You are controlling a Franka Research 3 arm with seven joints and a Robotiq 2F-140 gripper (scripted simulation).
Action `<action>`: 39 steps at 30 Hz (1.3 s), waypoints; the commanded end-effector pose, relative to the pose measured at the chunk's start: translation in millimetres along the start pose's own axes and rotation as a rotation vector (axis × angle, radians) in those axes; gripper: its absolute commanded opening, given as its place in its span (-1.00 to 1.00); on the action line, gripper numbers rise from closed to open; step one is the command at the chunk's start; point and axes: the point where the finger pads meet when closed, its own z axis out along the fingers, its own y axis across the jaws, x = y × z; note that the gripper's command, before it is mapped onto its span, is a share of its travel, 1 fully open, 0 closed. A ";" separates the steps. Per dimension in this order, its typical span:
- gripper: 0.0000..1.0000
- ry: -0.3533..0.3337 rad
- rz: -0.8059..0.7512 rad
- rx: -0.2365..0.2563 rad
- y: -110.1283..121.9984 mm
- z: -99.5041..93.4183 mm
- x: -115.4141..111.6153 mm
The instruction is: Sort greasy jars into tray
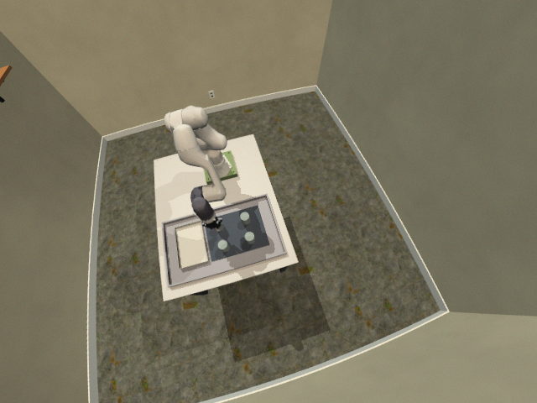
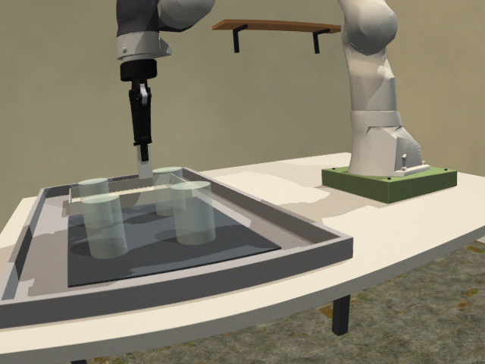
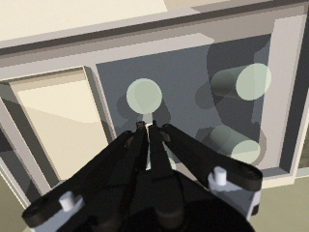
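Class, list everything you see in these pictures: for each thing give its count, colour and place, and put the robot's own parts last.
Jars: four, clear pale green, mouth down on the mat: front left, front right, back left, back right.
Mat: one, dark grey, inside the grey rimmed frame.
Tray: one, cream, beside the mat, no jar in it.
Rimmed frame: one, grey, on the table.
Table: one, cream, on dark legs.
Shelf: one, brown, on the wall.
Base plate: one, green, under the arm.
Arm: one, white.
Gripper: one, black, shut, empty, above the back jars.
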 end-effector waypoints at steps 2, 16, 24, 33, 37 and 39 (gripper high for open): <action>-1.00 0.002 -0.001 -0.003 -0.3 -0.5 2.0; -1.00 0.002 -0.001 -0.003 -0.3 -1.8 3.6; -1.00 0.002 -0.001 -0.003 -0.3 -2.6 4.7; -1.00 0.002 -0.001 -0.003 -0.3 -1.6 0.6; -1.00 0.002 -0.001 -0.003 -0.3 1.6 -9.1; -1.00 0.002 -0.001 -0.003 -0.3 3.2 -13.9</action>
